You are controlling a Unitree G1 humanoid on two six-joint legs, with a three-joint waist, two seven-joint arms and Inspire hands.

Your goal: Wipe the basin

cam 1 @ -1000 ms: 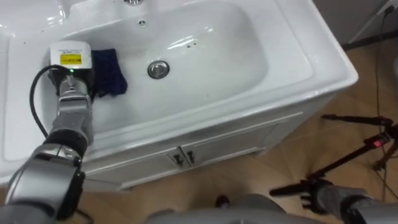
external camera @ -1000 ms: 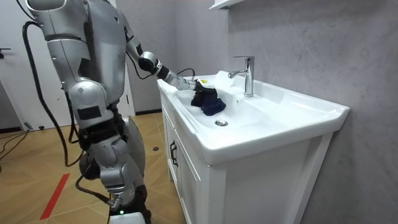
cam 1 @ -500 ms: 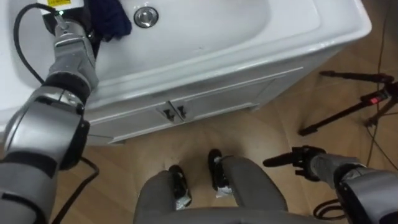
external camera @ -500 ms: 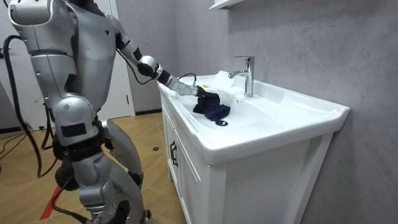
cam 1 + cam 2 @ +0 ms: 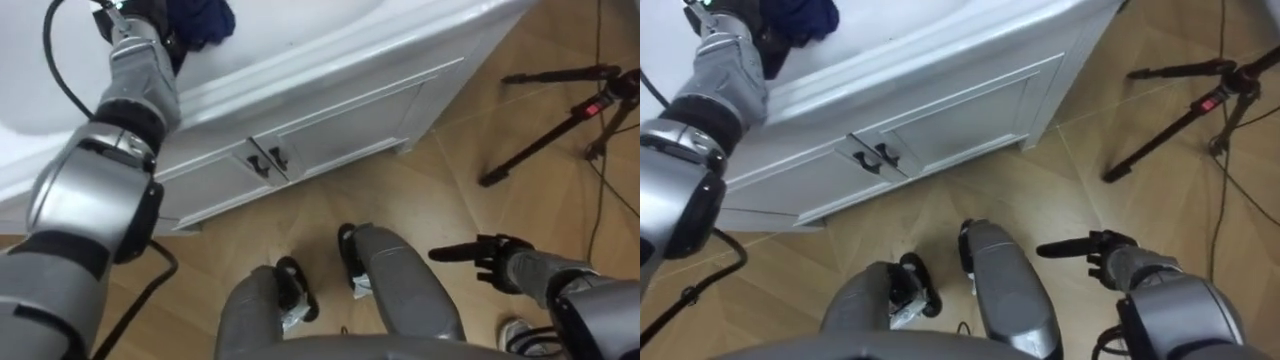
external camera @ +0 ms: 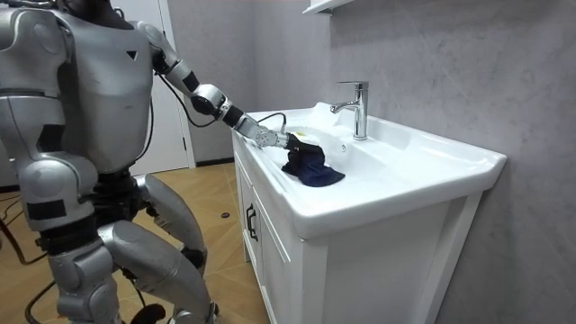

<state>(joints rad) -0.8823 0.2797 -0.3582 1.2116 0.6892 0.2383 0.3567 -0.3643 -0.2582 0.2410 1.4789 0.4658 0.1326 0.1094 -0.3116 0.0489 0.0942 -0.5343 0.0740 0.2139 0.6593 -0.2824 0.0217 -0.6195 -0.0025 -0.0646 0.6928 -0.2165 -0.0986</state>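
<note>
Cloth [image 6: 311, 167] against left hand [image 6: 269, 138] in basin [image 6: 407, 167]

Stereo downward; room camera beside basin [image 6: 432, 158]

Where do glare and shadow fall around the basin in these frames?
Room view: even, soft light, with a bright sheen on the faucet and the basin rim; the cabinet is greyer beneath the overhang; the dark cloth by the left hand shows little surface detail. Left eye view: the white rim is very bright and the cabinet doors lie in its shade.
</note>
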